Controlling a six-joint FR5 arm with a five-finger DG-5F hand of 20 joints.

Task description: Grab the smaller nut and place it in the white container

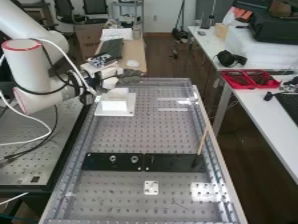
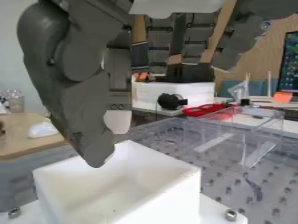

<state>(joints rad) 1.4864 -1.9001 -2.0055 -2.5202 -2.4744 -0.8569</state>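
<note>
In the high view the hand is at the far end of the bench, just beyond and above the white container. The wrist view has the hand with its thumb hanging over the rim of the white container; its fingers are relaxed and apart, with nothing seen between them. Plain white walls make up the visible inside of the container. On the black bar stand the larger nut and, beside it, the bearing.
The container stands on a white base plate. A thin wooden stick leans at the bench's right edge. A small white plate lies nearer than the black bar. Red trays are on the side table.
</note>
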